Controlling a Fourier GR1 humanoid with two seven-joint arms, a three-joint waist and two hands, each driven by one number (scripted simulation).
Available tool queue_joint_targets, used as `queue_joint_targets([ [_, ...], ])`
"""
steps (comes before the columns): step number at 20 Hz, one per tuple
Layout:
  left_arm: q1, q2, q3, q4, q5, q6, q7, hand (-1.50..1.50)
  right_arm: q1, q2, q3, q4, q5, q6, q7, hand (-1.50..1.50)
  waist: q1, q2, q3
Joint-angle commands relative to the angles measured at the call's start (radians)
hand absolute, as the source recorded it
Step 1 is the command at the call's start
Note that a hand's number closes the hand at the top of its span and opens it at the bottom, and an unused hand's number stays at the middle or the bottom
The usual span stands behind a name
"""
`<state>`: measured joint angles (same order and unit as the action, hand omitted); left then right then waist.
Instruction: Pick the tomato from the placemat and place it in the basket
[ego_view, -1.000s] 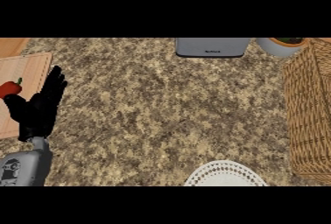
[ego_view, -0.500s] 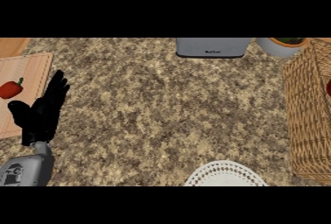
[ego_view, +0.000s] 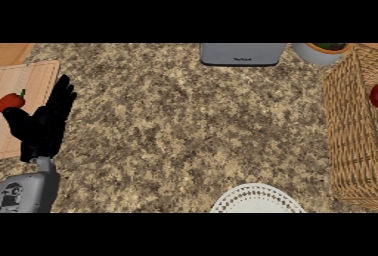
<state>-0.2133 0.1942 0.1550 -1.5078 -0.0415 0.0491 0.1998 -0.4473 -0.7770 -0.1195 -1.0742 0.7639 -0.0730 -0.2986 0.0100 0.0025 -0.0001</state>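
A tan placemat (ego_view: 31, 80) lies at the counter's left edge. On it, cut by the picture's left border, sits a red fruit with a green stem (ego_view: 10, 101). My left hand (ego_view: 44, 127) rests open just right of it, fingers straight and pointing away from me, thumb near the fruit without holding it. A wicker basket (ego_view: 353, 135) stands along the right edge. A red round thing (ego_view: 374, 95) shows inside it at the border, mostly cut off. My right hand is out of sight.
A grey appliance (ego_view: 242, 54) stands at the back middle, with a white pot of greenery (ego_view: 322, 53) to its right. A white lacy plate (ego_view: 256, 200) sits at the front edge. Speckled stone counter (ego_view: 192, 125) spreads between placemat and basket.
My left hand has drifted slightly left, covering more of the red fruit on the placemat. The red thing at the basket's right border has come into sight.
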Motion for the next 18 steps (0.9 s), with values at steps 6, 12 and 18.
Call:
queue_joint_targets([
  [6,0.027,0.012,0.008,-0.022,0.014,-0.028,0.005,0.00,-0.107,0.031,-0.006,0.267,0.095,-0.026,-0.091,1.50,0.005,0.000,0.001],
  [12,0.032,-0.015,0.000,0.035,-0.018,0.001,-0.061,0.00,-0.121,0.095,0.013,0.289,0.159,-0.087,-0.063,1.50,0.000,0.000,0.000],
  [18,0.018,-0.016,0.003,0.061,-0.011,-0.010,-0.082,0.00,-0.160,0.046,-0.016,0.411,0.203,-0.130,-0.139,1.50,-0.002,0.000,0.000],
])
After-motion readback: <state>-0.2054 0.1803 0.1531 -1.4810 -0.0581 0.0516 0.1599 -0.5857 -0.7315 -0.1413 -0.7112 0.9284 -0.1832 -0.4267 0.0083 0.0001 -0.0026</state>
